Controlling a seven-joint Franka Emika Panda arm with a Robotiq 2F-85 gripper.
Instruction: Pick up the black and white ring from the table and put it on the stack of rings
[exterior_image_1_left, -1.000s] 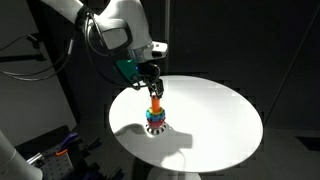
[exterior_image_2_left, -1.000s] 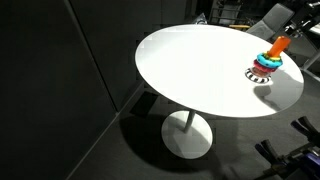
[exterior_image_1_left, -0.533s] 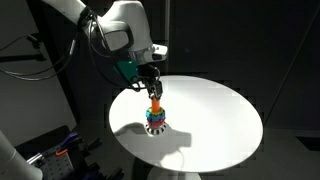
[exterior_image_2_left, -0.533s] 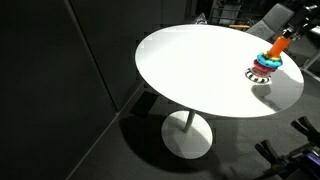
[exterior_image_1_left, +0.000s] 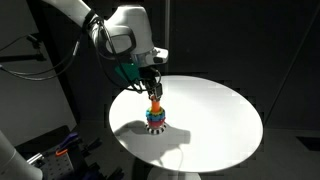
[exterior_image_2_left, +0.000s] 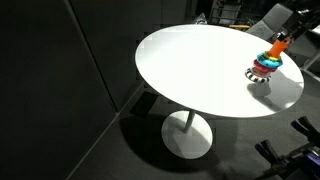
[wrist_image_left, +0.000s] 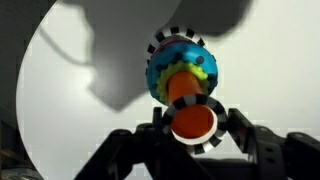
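Note:
The stack of rings (exterior_image_1_left: 156, 120) stands on the round white table (exterior_image_1_left: 220, 120), a multicoloured cone on an orange peg (exterior_image_1_left: 156, 101). It also shows in an exterior view (exterior_image_2_left: 266, 64) and in the wrist view (wrist_image_left: 180, 65), where a striped base ring lies under it. My gripper (exterior_image_1_left: 154, 88) hangs straight over the peg, at its top. In the wrist view the gripper (wrist_image_left: 195, 125) is shut on the black and white ring (wrist_image_left: 204, 146), one finger on each side. The ring encircles the tip of the orange peg (wrist_image_left: 193, 120), above the coloured rings.
The table (exterior_image_2_left: 190, 70) stands on a single pedestal in a dark room. The stack is near the table's edge in an exterior view (exterior_image_2_left: 266, 64). Dark equipment (exterior_image_1_left: 45, 155) sits low beside the table.
The arm's wrist has shifted slightly over the stack. The gripper stays shut on the ring at the peg top, perhaps a little lower.

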